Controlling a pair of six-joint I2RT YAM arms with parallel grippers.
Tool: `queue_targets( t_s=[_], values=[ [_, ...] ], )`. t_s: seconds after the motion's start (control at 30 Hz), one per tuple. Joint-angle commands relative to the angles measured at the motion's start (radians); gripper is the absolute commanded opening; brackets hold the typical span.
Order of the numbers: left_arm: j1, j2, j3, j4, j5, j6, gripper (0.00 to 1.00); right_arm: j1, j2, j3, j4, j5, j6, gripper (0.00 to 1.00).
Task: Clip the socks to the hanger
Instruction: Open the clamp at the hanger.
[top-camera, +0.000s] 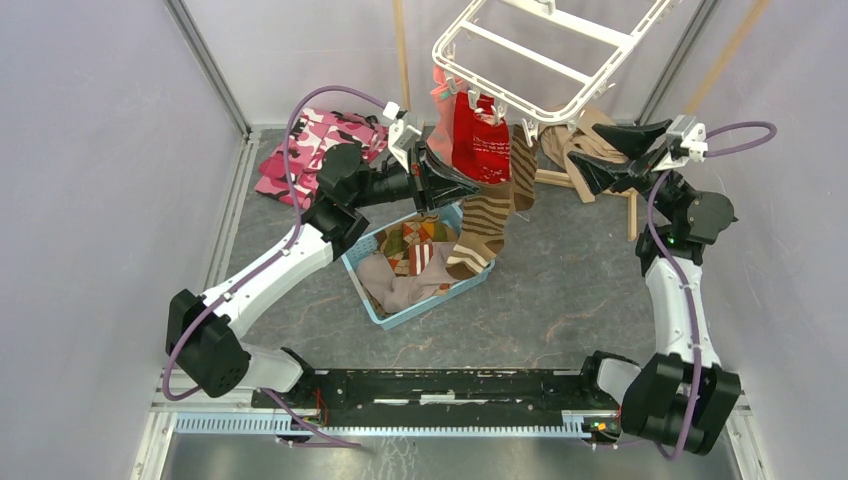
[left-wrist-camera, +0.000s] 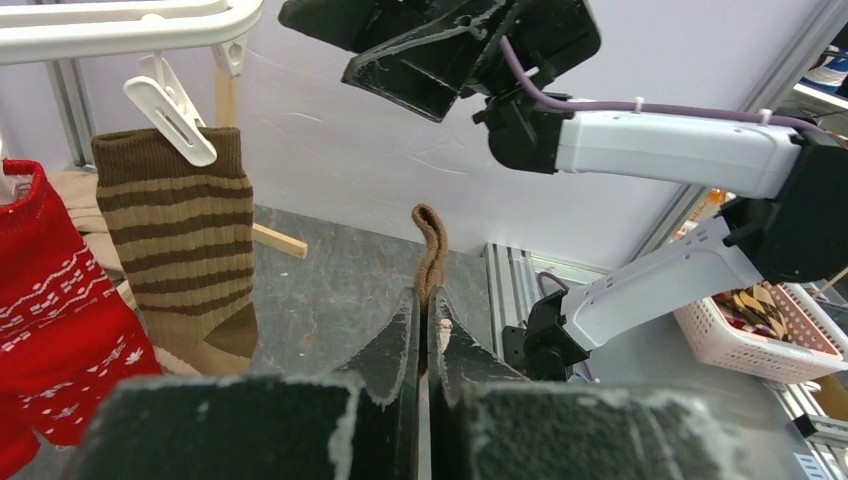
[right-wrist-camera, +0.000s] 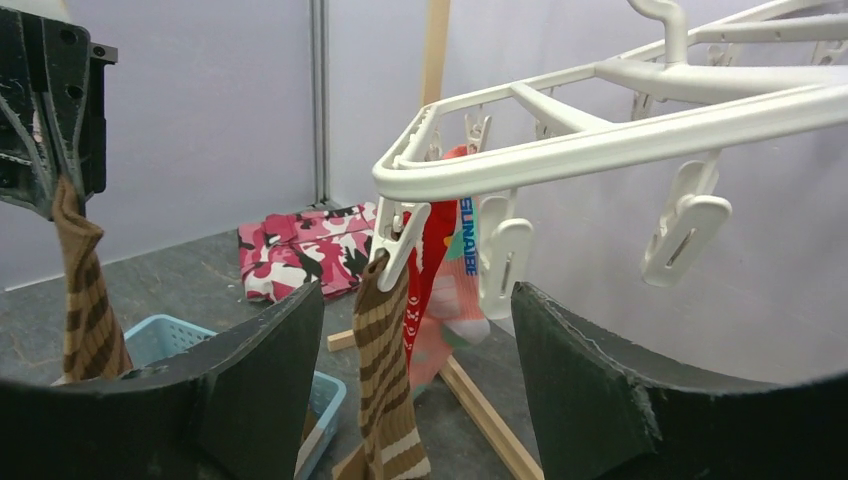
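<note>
The left gripper (left-wrist-camera: 425, 300) is clamping shut on one brown striped sock (top-camera: 483, 225), whose cuff is poking up past the fingertips while its long axis is hanging straight down, toe pointing toward the blue basket (top-camera: 440, 300). The right gripper (top-camera: 618, 155) is hovering with its fingers spread wide and gripping nothing, just beside the white hanger (right-wrist-camera: 640, 130). Several socks are dangling vertically from the hanger's near rim, toes down: salmon-pink and red socks (top-camera: 478, 140) and one clipped striped sock (left-wrist-camera: 175, 250).
</note>
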Motion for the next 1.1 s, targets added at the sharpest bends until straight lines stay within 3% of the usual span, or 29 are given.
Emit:
queue_targets(
  t_s=[0.0, 0.23, 0.43, 0.53, 0.7, 0.83, 1.07],
  values=[
    [-0.013, -0.018, 0.035, -0.004, -0.02, 0.038, 0.02, -0.003, -0.093, -0.01, -0.209, 0.003, -0.186, 0.75],
    [-0.044, -0.008, 0.043, -0.01, -0.092, 0.049, 0.02, 0.059, -0.2, -0.112, -0.233, 0.024, -0.155, 0.7],
    [-0.078, -0.023, 0.035, -0.052, -0.272, 0.111, 0.02, 0.138, -0.397, -0.159, -0.582, 0.126, -0.319, 0.73],
    [-0.088, -0.016, 0.035, -0.06, -0.329, 0.117, 0.02, 0.178, -0.432, -0.133, -0.675, 0.118, -0.35, 0.73],
    [-0.123, 0.003, 0.051, -0.058, -0.361, 0.12, 0.02, 0.233, -0.473, -0.143, -0.662, 0.131, -0.29, 0.75],
    [-0.159, 0.003, 0.057, -0.052, -0.379, 0.125, 0.02, 0.281, -0.463, -0.125, -0.744, 0.206, -0.32, 0.75],
    [-0.208, -0.023, 0.047, -0.052, -0.41, 0.142, 0.02, 0.345, -0.43, -0.084, -0.747, 0.273, -0.358, 0.76]
  ],
)
